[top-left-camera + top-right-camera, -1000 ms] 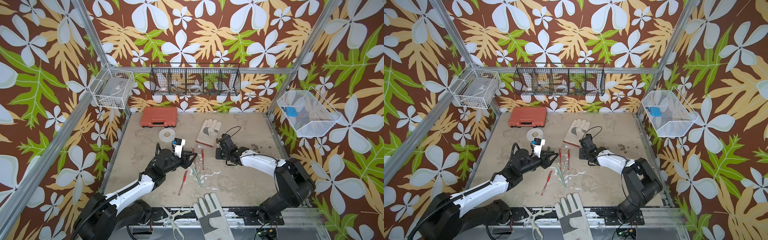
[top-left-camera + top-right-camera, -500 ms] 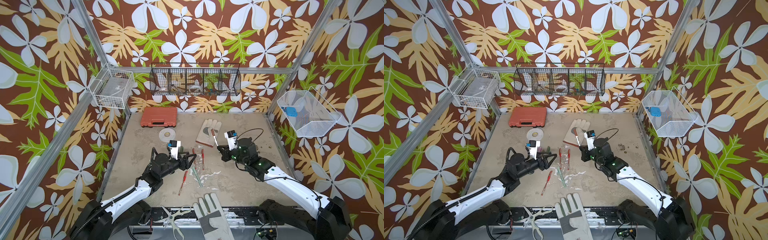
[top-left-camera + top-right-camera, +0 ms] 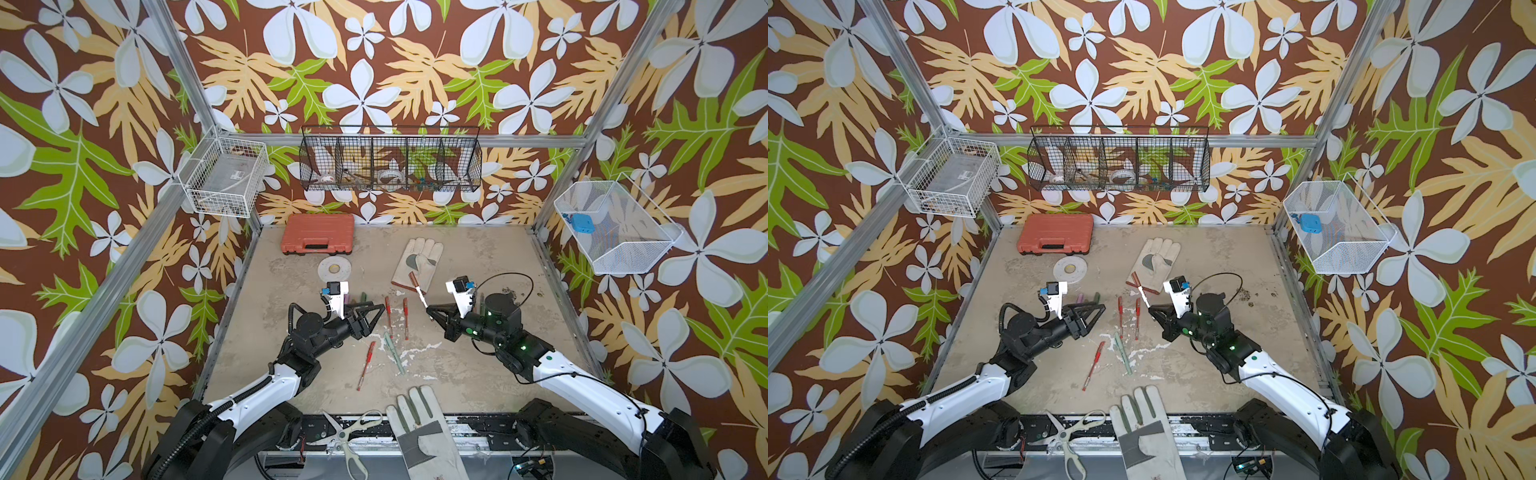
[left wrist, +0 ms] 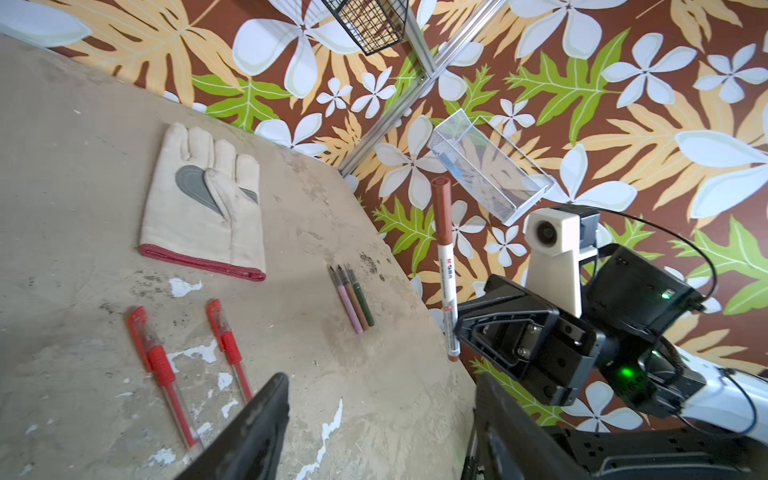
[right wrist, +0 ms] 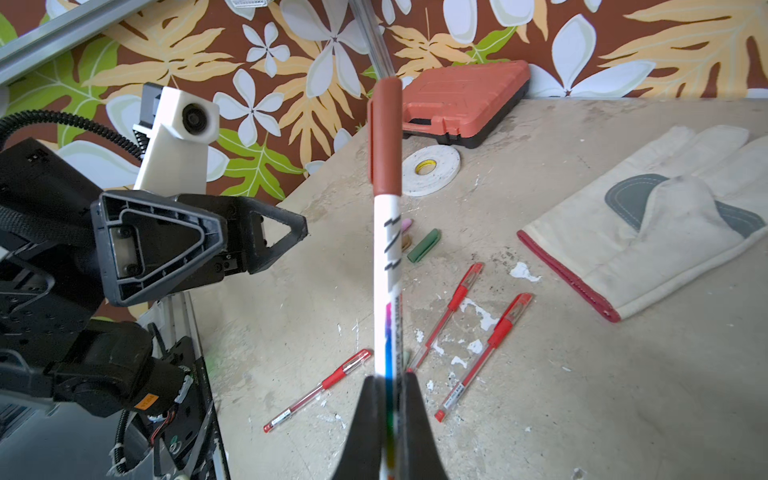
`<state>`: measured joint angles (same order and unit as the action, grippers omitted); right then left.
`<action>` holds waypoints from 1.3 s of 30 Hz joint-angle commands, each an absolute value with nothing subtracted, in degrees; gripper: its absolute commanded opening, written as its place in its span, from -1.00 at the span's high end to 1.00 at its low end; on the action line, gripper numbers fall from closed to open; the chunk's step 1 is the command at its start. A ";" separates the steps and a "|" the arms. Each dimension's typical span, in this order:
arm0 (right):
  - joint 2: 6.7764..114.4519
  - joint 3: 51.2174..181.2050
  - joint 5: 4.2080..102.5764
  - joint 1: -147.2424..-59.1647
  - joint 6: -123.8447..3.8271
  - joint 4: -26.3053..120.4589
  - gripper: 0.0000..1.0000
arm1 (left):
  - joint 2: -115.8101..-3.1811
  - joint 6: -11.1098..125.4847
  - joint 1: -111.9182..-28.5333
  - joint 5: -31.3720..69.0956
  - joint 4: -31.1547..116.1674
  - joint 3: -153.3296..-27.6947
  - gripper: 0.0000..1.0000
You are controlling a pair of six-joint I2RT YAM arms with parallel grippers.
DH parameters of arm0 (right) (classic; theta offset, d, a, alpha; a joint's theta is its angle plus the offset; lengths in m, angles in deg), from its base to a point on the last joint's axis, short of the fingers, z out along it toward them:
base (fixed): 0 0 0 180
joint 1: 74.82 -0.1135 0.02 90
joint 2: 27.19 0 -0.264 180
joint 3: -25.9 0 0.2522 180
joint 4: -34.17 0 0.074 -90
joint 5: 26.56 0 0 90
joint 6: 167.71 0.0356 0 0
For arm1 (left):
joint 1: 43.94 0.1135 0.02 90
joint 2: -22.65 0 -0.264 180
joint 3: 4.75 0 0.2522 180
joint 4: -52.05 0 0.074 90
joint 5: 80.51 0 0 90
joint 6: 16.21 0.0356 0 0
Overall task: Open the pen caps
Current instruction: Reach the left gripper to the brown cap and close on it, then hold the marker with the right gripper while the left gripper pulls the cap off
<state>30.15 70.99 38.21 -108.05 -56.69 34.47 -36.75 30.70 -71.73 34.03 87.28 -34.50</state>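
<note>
Right wrist view showed the right gripper (image 5: 388,382) clenched on the lower barrel of the white marker (image 5: 386,270), which was held clear of the table (image 5: 582,395) with its brown cap (image 5: 385,137) on the far end. Both top views placed that marker above the middle of the table, its capped end pointing toward the work glove (image 3: 417,259) at the back. The left gripper (image 4: 382,378) stood with its jaws wide apart and nothing between them, facing the marker but apart from it. Two red pens (image 3: 388,309) lay side by side on the table between the grippers. A third red pen (image 3: 365,365) and the mint pen (image 3: 394,353) lay nearer the front edge. Three bare-tipped pens (image 4: 355,301), pink, gold and dark green, lay together beside the right gripper, and their loose caps (image 5: 424,245) lay near the left gripper.
</note>
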 commanded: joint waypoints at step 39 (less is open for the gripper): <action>39.60 72.90 32.25 -119.25 -61.17 29.17 1.00 | -46.71 22.60 -71.45 43.68 108.75 -34.55 0.48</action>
